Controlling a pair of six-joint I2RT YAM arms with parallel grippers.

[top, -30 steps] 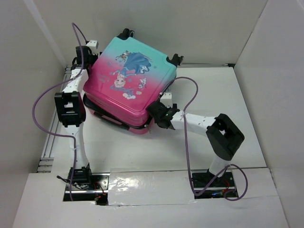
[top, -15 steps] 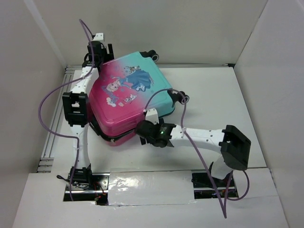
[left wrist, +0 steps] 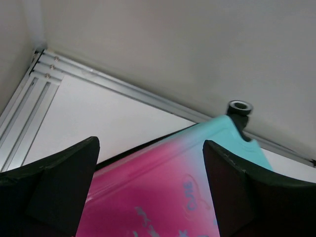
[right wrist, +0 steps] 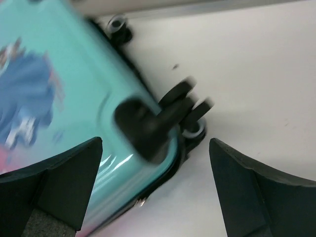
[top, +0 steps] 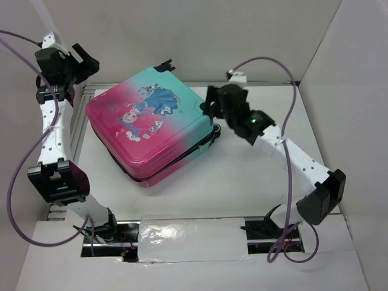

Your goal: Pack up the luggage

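The luggage (top: 151,130) lies flat and closed on the white table, printed lid up, pink end to the left and teal end toward the back right. My left gripper (top: 85,60) hangs open above the back-left corner, clear of the shell. In the left wrist view the left gripper (left wrist: 150,143) frames the pink-to-teal lid (left wrist: 163,192) and one black wheel (left wrist: 239,106) beyond it. My right gripper (top: 207,104) stands open beside the teal right corner. In the right wrist view the right gripper (right wrist: 155,142) spans a blurred black wheel bracket (right wrist: 148,126), without touching it.
White walls close in the table on three sides. An aluminium rail (top: 60,182) runs along the left edge and also shows as a rail (left wrist: 34,84) under the left wrist. Purple cables (top: 291,176) loop off both arms. Bare table (top: 254,182) lies right of the luggage.
The luggage has turned and shifted left, now lying flat. The left arm rose to the back-left corner; the right arm rose to the teal corner. Both grippers opened wider.
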